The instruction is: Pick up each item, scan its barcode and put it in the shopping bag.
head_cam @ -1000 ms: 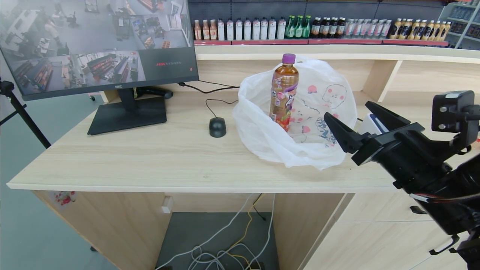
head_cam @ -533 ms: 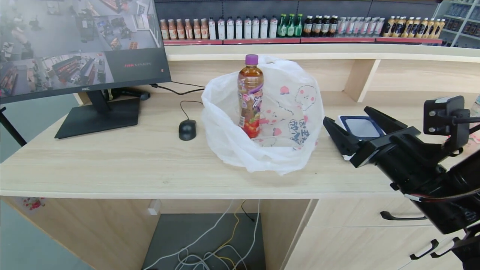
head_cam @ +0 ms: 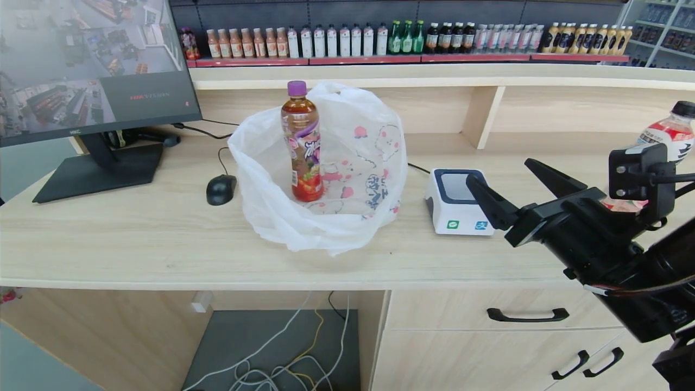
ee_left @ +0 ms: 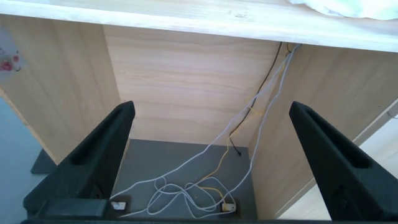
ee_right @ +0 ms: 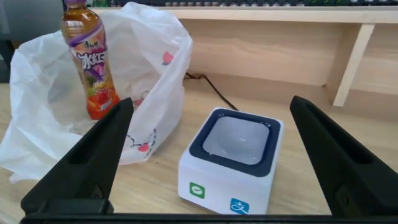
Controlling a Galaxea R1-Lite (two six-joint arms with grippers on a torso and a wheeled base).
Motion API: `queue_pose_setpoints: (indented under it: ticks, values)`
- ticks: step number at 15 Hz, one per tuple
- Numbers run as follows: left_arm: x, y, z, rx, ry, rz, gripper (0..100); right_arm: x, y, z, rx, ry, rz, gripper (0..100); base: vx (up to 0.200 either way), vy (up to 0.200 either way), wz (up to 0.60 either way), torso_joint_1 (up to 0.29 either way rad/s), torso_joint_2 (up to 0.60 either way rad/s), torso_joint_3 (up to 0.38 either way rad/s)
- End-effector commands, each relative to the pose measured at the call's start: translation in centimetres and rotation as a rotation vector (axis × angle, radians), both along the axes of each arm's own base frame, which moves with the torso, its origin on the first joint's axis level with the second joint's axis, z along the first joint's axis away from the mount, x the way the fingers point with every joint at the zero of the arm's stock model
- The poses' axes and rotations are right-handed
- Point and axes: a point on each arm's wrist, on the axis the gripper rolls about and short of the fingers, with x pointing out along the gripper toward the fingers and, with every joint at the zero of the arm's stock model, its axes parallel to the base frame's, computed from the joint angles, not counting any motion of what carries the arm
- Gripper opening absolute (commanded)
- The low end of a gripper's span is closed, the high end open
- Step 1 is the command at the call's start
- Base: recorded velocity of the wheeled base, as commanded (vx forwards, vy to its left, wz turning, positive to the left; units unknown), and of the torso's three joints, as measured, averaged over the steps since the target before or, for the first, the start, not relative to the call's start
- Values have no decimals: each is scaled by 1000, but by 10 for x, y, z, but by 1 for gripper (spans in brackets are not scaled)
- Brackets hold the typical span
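**Hovering open-fingered beside the scanner point(head_cam: 450, 209)**

The right gripper point(head_cam: 498, 170) hangs over the counter point(head_cam: 136, 239) with its fingers spread wide and nothing between them. The scanner sits just beyond its fingertips. The purple-capped bottle point(head_cam: 300, 142) stands upright inside the shopping bag point(head_cam: 347, 228), well apart from them. A second bottle point(head_cam: 670, 133) stands behind the right wrist. The left gripper point(ee_left: 211, 109), fingers likewise apart and empty, hangs in front of the counter's edge.

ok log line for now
left pincer: open, in front of counter | right pincer: open, empty, near scanner | bottle: upright in bag | second bottle: beyond right pincer
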Motion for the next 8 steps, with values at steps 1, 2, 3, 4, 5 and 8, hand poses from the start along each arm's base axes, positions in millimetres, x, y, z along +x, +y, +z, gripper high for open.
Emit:
queue_pose_setpoints:
  ticks: [1,2,3,4,5,8]
  values:
    - [0,0,0,0,-2,0,100,-3,-1,1,2,-5,1,100,0,-200,0,-2,2,7]
    - [0,0,0,0,0,0,100,-5,-2,1,2,-5,2,100,0,-200,0,2,2,-2]
    - [0,0,0,0,0,0,100,-7,-2,0,0,-1,4,100,0,-200,0,2,-2,7]
    - [0,0,0,0,-2,0,100,-8,-3,-2,-5,9,5,100,0,-200,0,7,2,2]
    - [0,0,0,0,0,0,100,-9,-2,-3,-6,12,8,100,0,-200,0,2,2,2]
    - [0,0,0,0,0,0,100,-11,-3,-3,-7,13,11,100,0,-200,0,2,4,-1]
